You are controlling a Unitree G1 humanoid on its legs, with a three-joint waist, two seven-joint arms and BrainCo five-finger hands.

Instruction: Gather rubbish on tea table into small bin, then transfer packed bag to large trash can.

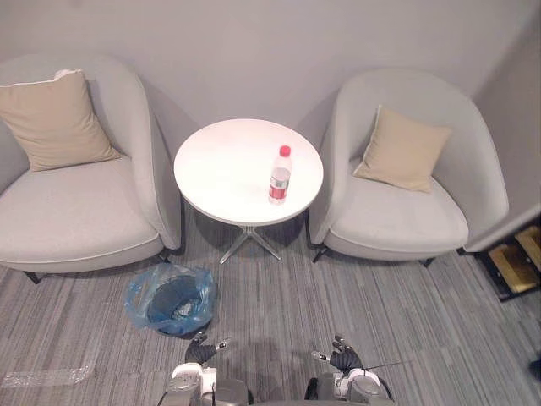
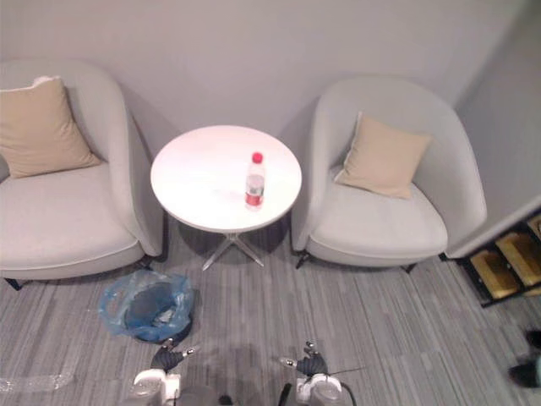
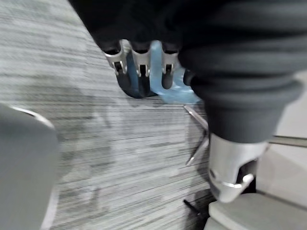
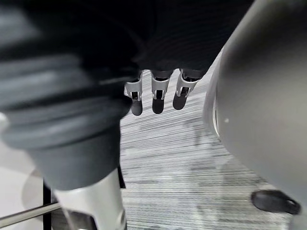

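Plastic bottle point(image 1: 280, 175) with a red cap and a red-and-white label stands upright on the round white tea table point(image 1: 220, 161), toward the table's right side and nearer the right armchair point(image 1: 397, 222) than the left armchair point(image 1: 78, 211). The table sits between the two grey armchairs, close to both. Each chair carries a beige cushion propped against its back — the left cushion point(image 1: 52, 120) and the right cushion point(image 1: 403, 150).

The small bin point(image 1: 173, 306) stands on the grey striped carpet point(image 1: 279, 296) in front of the left armchair and to the left of the table's metal foot. It is dark and lined with a blue plastic bag point(image 1: 139, 298), whose loose edge spills out over the rim.

Both hands hang low at the near edge of the head views, well apart from the table and the bottle. The left hand point(image 1: 205, 348) is just this side of the bin — its fingers are loosely extended and hold nothing. The right hand point(image 1: 341, 357) is level with it over bare carpet, fingers likewise relaxed and empty.

A scrap of clear plastic film point(image 1: 46, 376) lies flat on the carpet at the far left.
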